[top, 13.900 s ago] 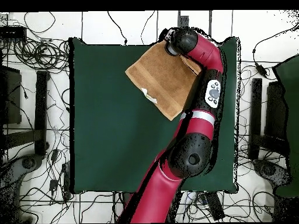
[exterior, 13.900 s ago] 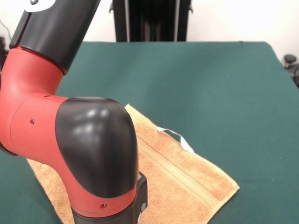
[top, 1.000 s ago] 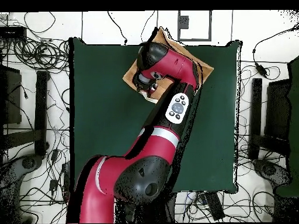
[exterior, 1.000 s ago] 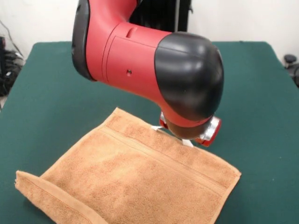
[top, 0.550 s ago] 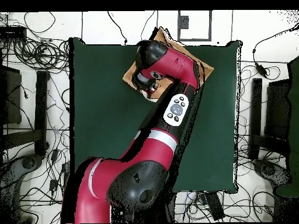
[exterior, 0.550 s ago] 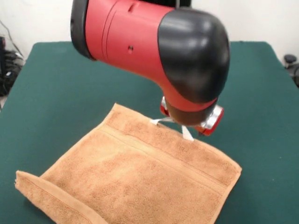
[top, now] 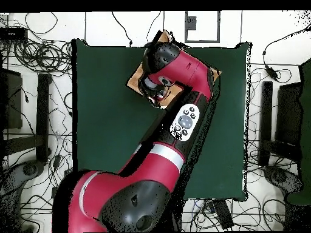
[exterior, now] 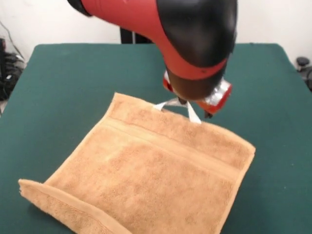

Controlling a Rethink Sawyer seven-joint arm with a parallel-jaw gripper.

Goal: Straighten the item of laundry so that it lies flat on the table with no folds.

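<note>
The towel (exterior: 146,180) sits on the near part of the green tabletop (exterior: 73,83), mostly flat, but its near-left edge is flipped up in a fold (exterior: 53,197), and the white tag (exterior: 178,108) sticks out on the far edge. The gripper (exterior: 195,105) hangs right over that tag, and the fingertips show below the arm's bulk, but I honestly can't tell if the jaws are wide, narrow or pinching the loop. My worry is that a pull from the tag side drags the whole towel along and the fold just stays, or gets worse.
</note>
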